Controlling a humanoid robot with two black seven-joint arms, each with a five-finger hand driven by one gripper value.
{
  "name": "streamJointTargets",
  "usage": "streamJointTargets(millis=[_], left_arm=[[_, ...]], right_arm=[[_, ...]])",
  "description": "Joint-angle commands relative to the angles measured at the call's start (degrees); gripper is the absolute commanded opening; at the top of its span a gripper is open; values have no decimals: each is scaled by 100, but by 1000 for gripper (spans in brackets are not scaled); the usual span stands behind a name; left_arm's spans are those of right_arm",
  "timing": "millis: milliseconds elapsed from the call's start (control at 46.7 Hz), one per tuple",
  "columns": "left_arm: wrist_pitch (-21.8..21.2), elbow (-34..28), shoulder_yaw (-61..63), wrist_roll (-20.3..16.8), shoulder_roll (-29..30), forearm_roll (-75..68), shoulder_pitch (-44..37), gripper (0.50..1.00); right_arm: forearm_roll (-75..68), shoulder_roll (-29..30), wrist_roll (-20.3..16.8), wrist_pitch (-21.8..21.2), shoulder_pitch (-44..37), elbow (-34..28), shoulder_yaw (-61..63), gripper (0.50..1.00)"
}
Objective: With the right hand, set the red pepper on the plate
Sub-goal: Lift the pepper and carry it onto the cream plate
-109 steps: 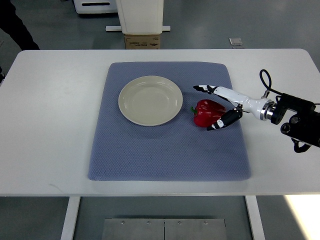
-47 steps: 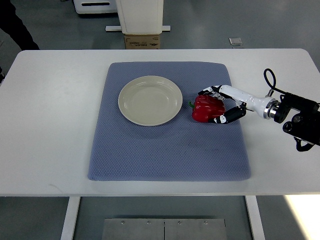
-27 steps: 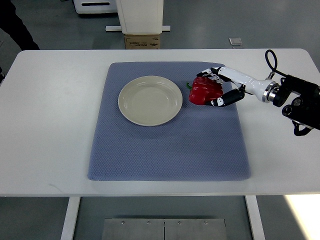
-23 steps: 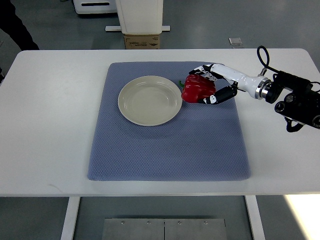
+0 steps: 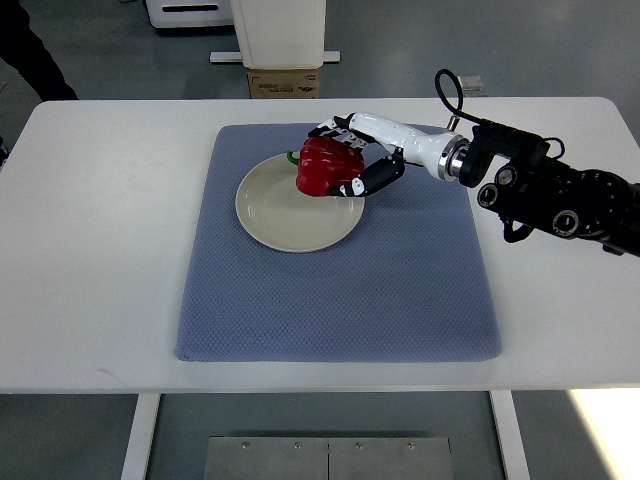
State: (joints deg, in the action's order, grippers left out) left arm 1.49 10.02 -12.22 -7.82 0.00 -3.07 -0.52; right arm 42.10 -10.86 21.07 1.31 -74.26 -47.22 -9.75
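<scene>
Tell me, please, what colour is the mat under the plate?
The mat is blue-grey with a fine dotted weave, seen in the top view.

A: Is the picture bright enough?

B: Yes, the light is even and soft, and it seems to come from above. The white surface (image 5: 110, 250) is bright, with no hard glare on it.

A: Are there shadows?

B: Only weak ones. A small soft shadow lies on the plate (image 5: 270, 215) under the red pepper (image 5: 324, 166). A bright patch shows on the floor (image 5: 600, 440) at the lower right.

A: Is it sharp?

B: Mostly sharp. The weave of the blue mat (image 5: 340, 290) is clear.
</scene>
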Motion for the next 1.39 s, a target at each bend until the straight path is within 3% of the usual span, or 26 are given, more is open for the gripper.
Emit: streamJointTargets(millis=[0, 407, 706, 1091, 1220, 1370], left_arm=[[0, 0, 0, 0, 0, 0, -1, 1000], [0, 0, 0, 0, 0, 0, -1, 1000], [0, 0, 0, 0, 0, 0, -1, 1000], [0, 0, 0, 0, 0, 0, -1, 1000], [0, 0, 0, 0, 0, 0, -1, 1000], [0, 0, 0, 0, 0, 0, -1, 1000]], right_arm=[[0, 153, -94, 1, -36, 37, 0, 541], [0, 1086, -454, -78, -159, 556, -35, 546], [9, 1086, -832, -70, 34, 855, -35, 554], [9, 1086, -1026, -52, 166, 864, -35, 560], [9, 1086, -1061, -52, 210, 864, -35, 577], [9, 1086, -1070, -52, 254, 864, -35, 635]])
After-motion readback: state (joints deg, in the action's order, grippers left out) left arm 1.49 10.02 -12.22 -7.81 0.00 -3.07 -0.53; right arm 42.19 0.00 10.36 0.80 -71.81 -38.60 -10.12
